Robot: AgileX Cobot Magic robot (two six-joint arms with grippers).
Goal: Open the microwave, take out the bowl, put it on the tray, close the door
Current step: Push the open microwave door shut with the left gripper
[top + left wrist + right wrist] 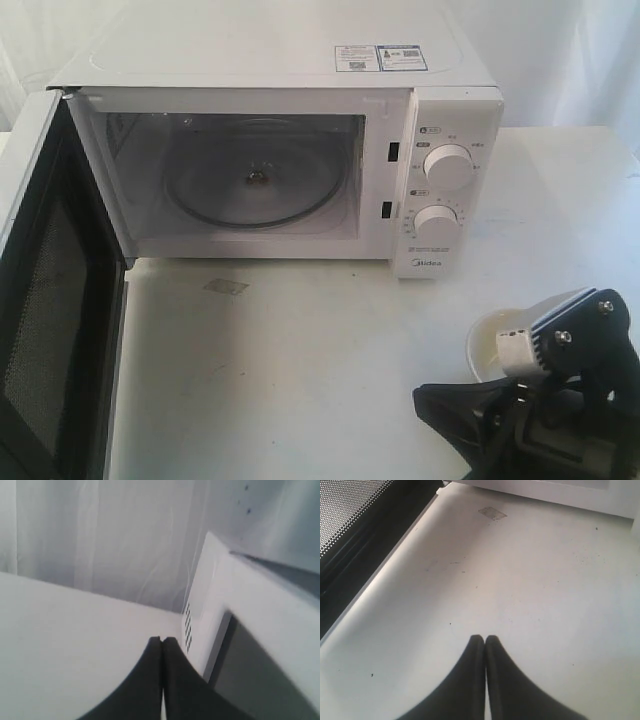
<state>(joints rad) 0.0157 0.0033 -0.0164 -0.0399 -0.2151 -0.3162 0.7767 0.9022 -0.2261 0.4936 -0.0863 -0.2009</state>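
The white microwave [440,130] stands at the back with its door [50,330] swung fully open to the left. Its cavity holds only the glass turntable [255,180]. The cream bowl [492,345] sits low at the front right, partly hidden behind my right arm; what it rests on is hidden. My right gripper [422,398] is shut and empty, left of the bowl and not touching it. In the right wrist view the right gripper [485,638] hovers over bare table, with the door's mesh window [355,520] off to one side. My left gripper [162,640] is shut and empty beside the microwave's vented side [189,625].
The white table [300,380] stretches in front of the oven, with a small grey patch [226,287] near the cavity's front. The open door takes up the left edge. White curtain hangs behind. No tray shows in any view.
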